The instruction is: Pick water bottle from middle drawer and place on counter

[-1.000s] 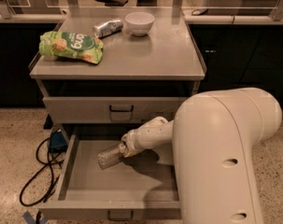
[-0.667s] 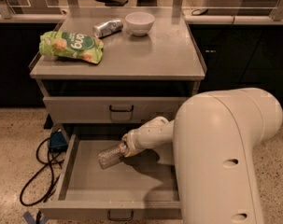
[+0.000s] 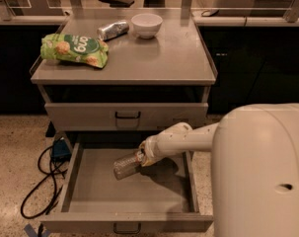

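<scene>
Clear plastic bottle (image 3: 124, 166) hangs at a tilt inside the open drawer (image 3: 70, 177). Its neck end is clamped in the gripper (image 3: 141, 158), and its base points mostly down and a little left. The white arm (image 3: 183, 139) reaches in from the right, over the drawer's right wall. Above, the upper drawer (image 3: 127, 116) is closed. On the counter (image 3: 159, 58) a green bag (image 3: 74, 49) lies at the left, with a silvery can (image 3: 113, 29) and a white bowl (image 3: 146, 24) near the back. A black cable (image 3: 40, 184) loops on the floor to the left.
</scene>
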`<state>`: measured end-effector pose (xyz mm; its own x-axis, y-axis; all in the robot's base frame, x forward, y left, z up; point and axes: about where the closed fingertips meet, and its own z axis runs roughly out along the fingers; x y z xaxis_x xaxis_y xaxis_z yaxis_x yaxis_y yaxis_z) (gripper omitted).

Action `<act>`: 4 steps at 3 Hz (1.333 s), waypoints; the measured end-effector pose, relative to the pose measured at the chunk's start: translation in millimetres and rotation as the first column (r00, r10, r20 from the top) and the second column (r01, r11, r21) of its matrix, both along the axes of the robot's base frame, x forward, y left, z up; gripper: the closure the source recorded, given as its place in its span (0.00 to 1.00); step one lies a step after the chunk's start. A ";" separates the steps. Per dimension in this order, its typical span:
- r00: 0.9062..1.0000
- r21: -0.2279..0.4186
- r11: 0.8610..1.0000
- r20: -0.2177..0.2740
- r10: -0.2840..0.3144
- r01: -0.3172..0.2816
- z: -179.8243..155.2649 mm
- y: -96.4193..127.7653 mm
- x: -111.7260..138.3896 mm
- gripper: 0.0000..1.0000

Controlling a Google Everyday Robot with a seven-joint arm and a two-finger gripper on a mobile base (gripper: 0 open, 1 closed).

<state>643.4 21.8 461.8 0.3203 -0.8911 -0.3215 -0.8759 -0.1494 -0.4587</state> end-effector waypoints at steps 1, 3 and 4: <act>0.992 0.000 0.993 0.044 -0.117 0.117 33.9 -82.8 -41.7 1.00; 0.978 -0.021 0.980 0.077 -0.196 0.198 62.8 -121.1 -33.5 1.00; 0.937 -0.046 0.946 0.158 -0.311 0.322 126.1 -182.6 -26.6 1.00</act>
<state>616.7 -160.8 587.9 0.0566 -0.9727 -0.2252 -0.8068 0.0883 -0.5842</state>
